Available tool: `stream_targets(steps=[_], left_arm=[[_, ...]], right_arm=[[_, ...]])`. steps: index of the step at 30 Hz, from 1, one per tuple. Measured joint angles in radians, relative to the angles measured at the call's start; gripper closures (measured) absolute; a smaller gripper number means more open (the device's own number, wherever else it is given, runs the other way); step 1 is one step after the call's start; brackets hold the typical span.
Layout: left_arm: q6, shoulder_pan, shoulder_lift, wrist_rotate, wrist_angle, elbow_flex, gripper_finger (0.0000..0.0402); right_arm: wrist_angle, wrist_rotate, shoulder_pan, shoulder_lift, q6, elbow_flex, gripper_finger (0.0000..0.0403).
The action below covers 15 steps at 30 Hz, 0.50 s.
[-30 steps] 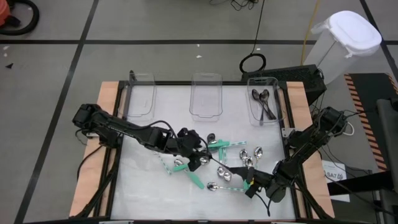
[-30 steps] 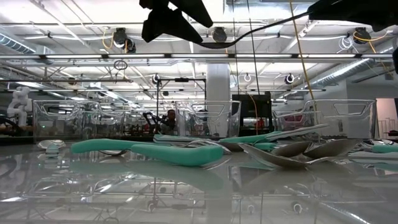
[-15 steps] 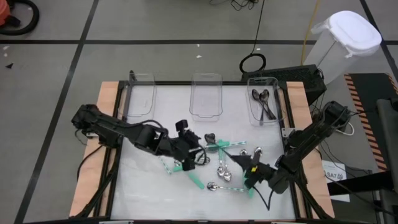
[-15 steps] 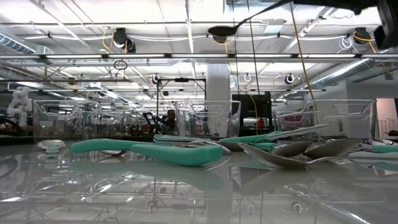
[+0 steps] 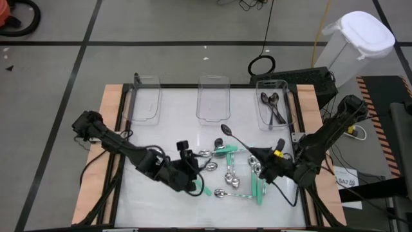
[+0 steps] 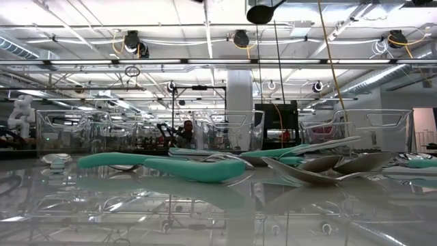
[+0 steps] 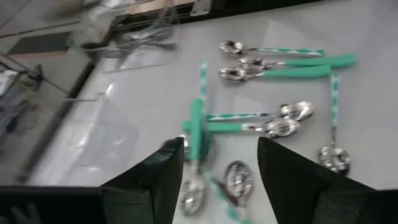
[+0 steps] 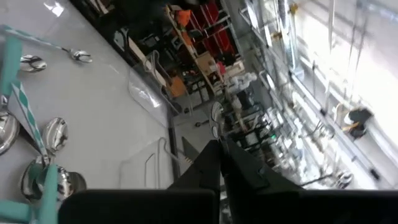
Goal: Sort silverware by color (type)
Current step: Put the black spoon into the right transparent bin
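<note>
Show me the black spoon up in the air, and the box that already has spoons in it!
black spoon (image 5: 226, 130), high view, on its bowl.
box (image 5: 285, 103), high view, on its right wall.

Teal-handled spoons (image 5: 226, 150), shiny silver spoons (image 5: 232, 182), one dark spoon (image 5: 233, 136).

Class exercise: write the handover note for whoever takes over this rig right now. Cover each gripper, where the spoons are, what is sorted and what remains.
Right gripper: jaws shut on a dark spoon, lifted above the table.
Left gripper: jaws open, empty, beside the pile.
Done: dark spoons in the right bin.
Left: silver spoons and teal-handled spoons lie mixed mid-table; middle bin and left bin hold none.
</note>
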Motion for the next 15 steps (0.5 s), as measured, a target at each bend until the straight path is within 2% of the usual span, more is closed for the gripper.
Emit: stream_targets(steps=[4, 10, 15], left_arm=[[0.049, -0.014, 0.001, 0.008, 0.258, -0.126, 0.02], [0.164, 0.001, 0.001, 0.075, 0.583, -0.263, 0.0223], [0.185, 0.043, 0.001, 0.114, 0.652, -0.277, 0.0239]], right_arm=[[-0.097, -0.009, 0.0, -0.036, 0.134, 0.0, 0.0403], [-0.222, -0.002, -0.001, -0.125, 0.178, 0.0, 0.0403], [-0.31, 0.042, -0.047, -0.218, 0.174, 0.0, 0.0403]])
